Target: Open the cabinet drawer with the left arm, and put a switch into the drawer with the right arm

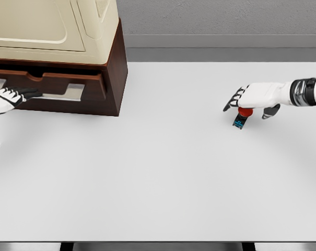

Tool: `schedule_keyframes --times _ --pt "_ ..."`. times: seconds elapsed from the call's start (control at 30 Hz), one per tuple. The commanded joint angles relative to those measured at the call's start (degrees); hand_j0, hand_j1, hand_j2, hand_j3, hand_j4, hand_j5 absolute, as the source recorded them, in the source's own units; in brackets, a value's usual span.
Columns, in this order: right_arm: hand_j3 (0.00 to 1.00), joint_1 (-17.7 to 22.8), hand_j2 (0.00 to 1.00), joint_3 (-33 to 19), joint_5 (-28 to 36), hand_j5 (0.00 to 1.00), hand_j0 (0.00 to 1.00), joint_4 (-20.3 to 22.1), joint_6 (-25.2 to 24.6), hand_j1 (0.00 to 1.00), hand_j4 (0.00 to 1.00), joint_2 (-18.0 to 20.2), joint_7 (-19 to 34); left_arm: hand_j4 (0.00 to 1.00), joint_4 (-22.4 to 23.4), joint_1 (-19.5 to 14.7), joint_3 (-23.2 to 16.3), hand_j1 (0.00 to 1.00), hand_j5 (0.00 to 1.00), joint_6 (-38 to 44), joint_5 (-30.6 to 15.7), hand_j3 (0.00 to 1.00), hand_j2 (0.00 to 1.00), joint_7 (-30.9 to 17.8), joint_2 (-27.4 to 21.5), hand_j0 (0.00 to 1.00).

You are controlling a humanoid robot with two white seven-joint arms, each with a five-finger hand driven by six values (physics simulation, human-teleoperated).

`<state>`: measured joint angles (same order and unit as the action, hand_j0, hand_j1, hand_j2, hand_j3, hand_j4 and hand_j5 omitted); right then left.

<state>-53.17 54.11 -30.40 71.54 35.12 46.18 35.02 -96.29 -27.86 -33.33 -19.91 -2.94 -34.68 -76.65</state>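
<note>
A small switch [241,119] with a red button and a black-and-blue base lies tilted on the white table [163,172] at the right. My right hand [250,106] is directly over it, fingers spread and thumb held off to the side, not closed around it. At the upper left stands the cabinet [113,68], with a dark brown base and a cream top. Its drawer [53,82] has a silver handle [69,92]. My left hand [19,95] comes in from the left edge, with its fingers stretched onto that handle and not curled.
The cabinet takes up the table's far left corner. A grey wall runs behind the table's far edge [225,62]. The table's near edge [158,241] lies at the bottom of the picture.
</note>
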Motion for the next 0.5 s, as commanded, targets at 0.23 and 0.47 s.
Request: schedule_keyframes --times 0.23,0.47 --pt "0.79 0.0 0.79 0.0 0.2 0.79 0.79 0.0 -0.1 0.79 0.79 0.0 0.0 1.00 -1.4 -0.1 -2.0 1.00 1.00 -3.8 -10.8 1.00 1.00 -0.3 -2.7 1.00" --pt "0.80 0.0 0.80 0.0 0.2 0.80 0.80 0.1 -0.1 0.80 0.80 0.1 0.0 1.00 -1.4 -0.1 -2.8 1.00 1.00 -6.7 -13.7 1.00 1.00 -0.3 -5.3 1.00"
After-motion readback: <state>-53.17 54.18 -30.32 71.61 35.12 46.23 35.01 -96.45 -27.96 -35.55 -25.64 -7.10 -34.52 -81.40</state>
